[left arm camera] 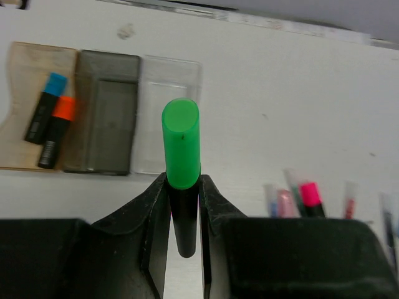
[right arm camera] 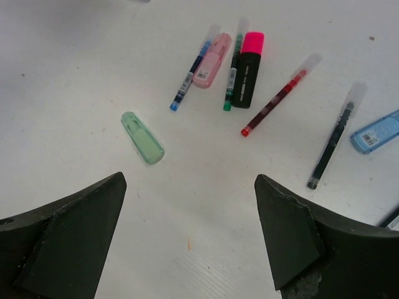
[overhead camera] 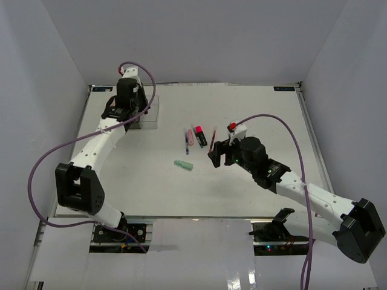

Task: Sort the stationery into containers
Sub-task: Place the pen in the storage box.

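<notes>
White tabletop (overhead camera: 242, 193). Left gripper (left arm camera: 184, 187): clamped on green-capped black highlighter (left arm camera: 181, 143), near clear plastic bin (left arm camera: 156, 112). Amber translucent bin (left arm camera: 19, 149): blue-capped highlighter (left arm camera: 45, 106), orange-capped highlighter (left arm camera: 57, 131) inside. Right gripper (right arm camera: 190, 180): spread wide above loose thin pens (right arm camera: 277, 99), mint pastel piece (right arm camera: 142, 137).

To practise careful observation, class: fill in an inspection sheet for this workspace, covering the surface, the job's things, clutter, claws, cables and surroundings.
Surface: white table, a few faint specks.
Job's things: amber bin holds a blue-capped highlighter and an orange-capped highlighter; grey bin and clear bin, nothing seen inside; loose on the table lie a pink-capped highlighter, four pens, a mint piece, a pink piece and a blue piece.
Clutter: nothing seen.
Claws: left claw shut on a green-capped highlighter, near the bins; right claw open, empty, over the loose items.
Cables: a purple cable along each arm.
Surroundings: plain pale walls on three sides.
</notes>
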Robot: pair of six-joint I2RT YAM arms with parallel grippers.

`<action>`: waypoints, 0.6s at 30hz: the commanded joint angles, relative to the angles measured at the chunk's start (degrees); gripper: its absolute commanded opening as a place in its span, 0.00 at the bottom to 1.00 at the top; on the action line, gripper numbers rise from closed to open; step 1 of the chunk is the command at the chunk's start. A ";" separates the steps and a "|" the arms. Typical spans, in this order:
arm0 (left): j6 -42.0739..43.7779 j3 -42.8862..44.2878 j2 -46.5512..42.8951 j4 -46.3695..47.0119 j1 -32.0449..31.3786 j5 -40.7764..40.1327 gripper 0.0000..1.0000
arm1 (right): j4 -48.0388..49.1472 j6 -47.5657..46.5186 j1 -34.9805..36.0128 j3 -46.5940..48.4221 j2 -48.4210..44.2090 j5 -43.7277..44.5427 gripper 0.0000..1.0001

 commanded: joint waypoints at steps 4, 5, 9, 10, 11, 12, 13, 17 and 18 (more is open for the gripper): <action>14.52 9.66 9.34 -7.09 9.51 -7.00 0.11 | -2.68 -3.40 0.33 -1.94 -2.26 -0.73 0.90; 15.23 10.99 10.74 -7.27 10.66 -7.09 0.11 | -2.95 -3.58 0.25 -2.21 -2.44 -1.00 0.90; 18.93 17.06 18.30 -8.49 15.24 -6.04 0.17 | -3.48 -4.19 0.25 -3.70 -3.14 -1.79 0.90; 19.19 18.29 21.18 -8.67 17.51 -4.99 0.18 | -3.48 -4.28 0.25 -3.96 -3.49 -1.88 0.90; 19.20 20.13 22.43 -8.67 17.96 -4.37 0.19 | -3.48 -4.46 0.25 -4.31 -3.58 -2.05 0.90; 18.94 20.84 23.40 -8.67 18.49 -3.67 0.21 | -3.74 -4.72 0.25 -4.49 -3.76 -2.14 0.90; 18.76 21.46 25.59 -8.67 19.19 -3.14 0.26 | -3.92 -4.81 0.25 -4.58 -4.02 -2.14 0.90; 18.41 24.53 30.17 -8.94 19.73 -2.43 0.38 | -4.79 -5.60 0.25 -4.76 -4.64 -2.32 0.90; 18.23 24.98 30.70 -9.02 19.81 -2.25 0.41 | -4.97 -5.78 0.25 -4.67 -4.72 -2.23 0.90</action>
